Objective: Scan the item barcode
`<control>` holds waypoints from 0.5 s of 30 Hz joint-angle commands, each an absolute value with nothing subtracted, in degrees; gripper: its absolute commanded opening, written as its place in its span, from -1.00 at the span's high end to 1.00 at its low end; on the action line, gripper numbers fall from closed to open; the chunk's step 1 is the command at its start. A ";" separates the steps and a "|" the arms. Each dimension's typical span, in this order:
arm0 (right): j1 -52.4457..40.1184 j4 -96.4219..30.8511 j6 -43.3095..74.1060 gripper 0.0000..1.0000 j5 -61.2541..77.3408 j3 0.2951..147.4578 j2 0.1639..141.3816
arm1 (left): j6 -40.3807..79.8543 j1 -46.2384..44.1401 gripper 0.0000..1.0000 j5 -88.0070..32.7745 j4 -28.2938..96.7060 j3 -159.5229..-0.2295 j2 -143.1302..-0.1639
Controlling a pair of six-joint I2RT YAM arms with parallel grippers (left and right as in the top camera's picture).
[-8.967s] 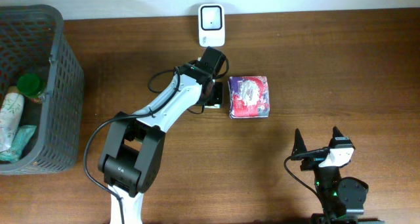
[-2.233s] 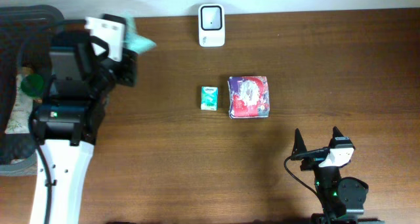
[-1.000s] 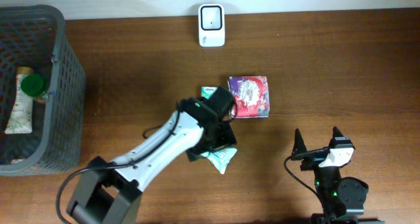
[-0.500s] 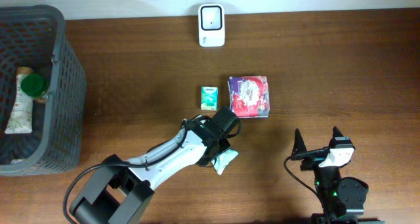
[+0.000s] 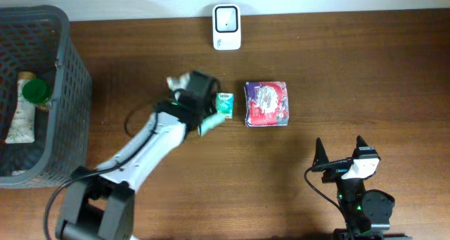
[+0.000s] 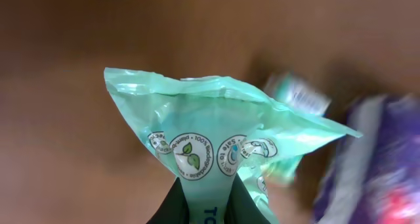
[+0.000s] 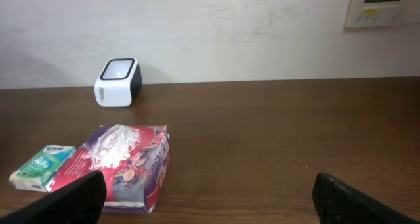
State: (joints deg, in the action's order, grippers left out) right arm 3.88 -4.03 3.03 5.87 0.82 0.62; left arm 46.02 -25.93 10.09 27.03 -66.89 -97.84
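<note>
Green pouch (image 6: pixel 223 145) pinched at its lower edge in left tool (image 6: pixel 203 207), over table (image 5: pixel 351 71), just beside small teal box (image 5: pixel 224 105). Right tool (image 5: pixel 339 152) wide, holding nothing.

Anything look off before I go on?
Nothing spilled or damaged. Only the green pouch, pinched by one end in the left claw, looks crumpled, held near the small green box, away from the scanner.

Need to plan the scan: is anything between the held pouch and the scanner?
Nothing visible: bare table lies between the green pouch in the left end effector and the scanner. The small box sits just beside.
</note>
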 commanded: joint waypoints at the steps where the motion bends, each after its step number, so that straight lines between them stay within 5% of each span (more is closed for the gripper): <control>1: 4.16 -4.08 3.22 -0.97 5.37 0.32 0.25 | 19.79 -22.61 1.00 10.96 18.74 -68.47 -96.09; 4: 4.16 -4.08 3.22 -0.98 5.37 0.32 0.25 | 10.68 -21.56 1.00 10.83 15.42 -68.47 -96.60; 11: 4.16 -4.10 3.22 -0.97 5.37 0.32 0.25 | 10.20 -21.63 0.99 0.58 16.21 -68.36 -104.01; 13: 4.16 -4.08 3.22 -0.97 5.37 0.32 0.25 | 10.22 -21.63 0.64 0.58 17.21 -68.36 -105.58; 14: 4.16 -4.08 3.22 -0.97 5.37 0.32 0.25 | 10.20 -21.63 0.09 0.60 17.23 -68.36 -105.60; 15: 4.16 -4.08 3.22 -0.97 5.37 0.32 0.25 | 10.20 -21.63 -0.02 0.60 16.99 -68.49 -105.41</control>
